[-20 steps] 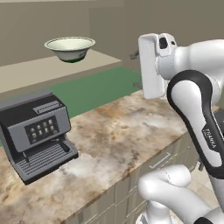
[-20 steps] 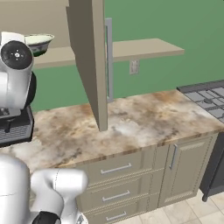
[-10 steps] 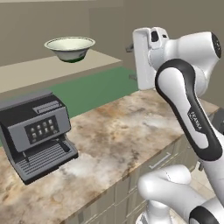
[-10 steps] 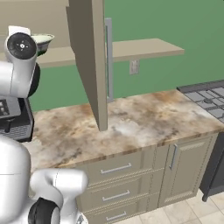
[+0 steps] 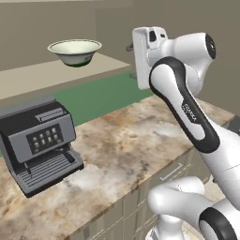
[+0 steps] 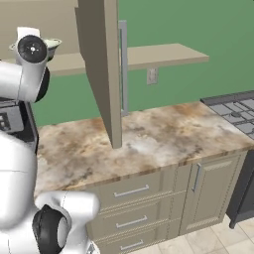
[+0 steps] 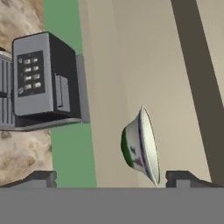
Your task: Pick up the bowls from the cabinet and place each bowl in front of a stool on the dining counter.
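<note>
One bowl (image 5: 75, 50), cream inside and mainly white outside with a green band near the base, stands upright on the beige shelf (image 5: 42, 77) of the open wall cabinet. The hand view shows the same bowl (image 7: 141, 148), a short way ahead. My gripper (image 7: 114, 179) is open, its two fingertips (image 7: 41, 178) far apart with nothing between them. In the left base view my hand (image 5: 147, 54) hovers at shelf height to the right of the bowl, apart from it. My arm hides most of the bowl (image 6: 53, 44) in the right base view.
A dark coffee machine (image 5: 40, 140) sits on the stone-topped wall counter (image 5: 126, 150) under the shelf. The open cabinet door (image 6: 101, 69) hangs out over the counter. A stove (image 6: 233, 106) lies at the right, with drawers (image 6: 131, 191) below.
My hand has swung left toward the bowl and the arm's elbow has folded closer to the camera. The bowl has stayed in place.
</note>
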You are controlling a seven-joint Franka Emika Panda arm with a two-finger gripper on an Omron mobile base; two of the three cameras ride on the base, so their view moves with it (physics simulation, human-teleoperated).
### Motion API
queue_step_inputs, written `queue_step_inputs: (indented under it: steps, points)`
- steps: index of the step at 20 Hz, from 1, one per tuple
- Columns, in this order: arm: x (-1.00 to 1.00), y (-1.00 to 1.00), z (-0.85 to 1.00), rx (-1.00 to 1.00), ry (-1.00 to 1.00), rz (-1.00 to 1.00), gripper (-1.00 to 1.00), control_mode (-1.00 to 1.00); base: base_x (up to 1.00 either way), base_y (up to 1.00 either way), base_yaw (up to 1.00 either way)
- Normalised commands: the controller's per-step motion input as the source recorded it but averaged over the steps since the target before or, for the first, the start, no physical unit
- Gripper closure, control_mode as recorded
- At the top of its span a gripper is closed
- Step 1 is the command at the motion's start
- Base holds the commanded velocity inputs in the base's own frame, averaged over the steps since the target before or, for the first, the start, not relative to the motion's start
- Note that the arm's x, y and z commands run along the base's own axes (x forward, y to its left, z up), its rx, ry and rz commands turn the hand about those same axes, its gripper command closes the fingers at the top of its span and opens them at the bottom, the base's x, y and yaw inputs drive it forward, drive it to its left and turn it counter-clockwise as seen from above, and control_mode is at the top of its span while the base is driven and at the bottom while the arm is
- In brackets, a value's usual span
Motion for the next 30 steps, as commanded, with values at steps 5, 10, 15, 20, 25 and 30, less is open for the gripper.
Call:
queue_step_inputs:
  steps: [5,10,15,20,25,30]
  points:
    - [0.52,0.22,0.05,-0.07,0.02,-0.04,-1.00,-1.00,0.00,0.00,0.00]
    - [0.49,0.18,0.00,-0.06,0.01,-0.06,-1.00,-1.00,0.00,0.00,0.00]
    - [0.51,0.20,0.00,-0.03,0.00,-0.04,-1.00,-1.00,0.00,0.00,0.00]
    - [0.48,0.19,0.00,0.00,0.00,0.00,-1.00,-1.00,0.00,0.00,0.00]
    - [0.43,0.02,0.00,0.00,0.00,0.00,-1.00,-1.00,0.00,0.00,0.00]
    - [0.43,0.00,0.00,0.00,0.00,0.00,-1.00,-1.00,0.00,0.00,0.00]
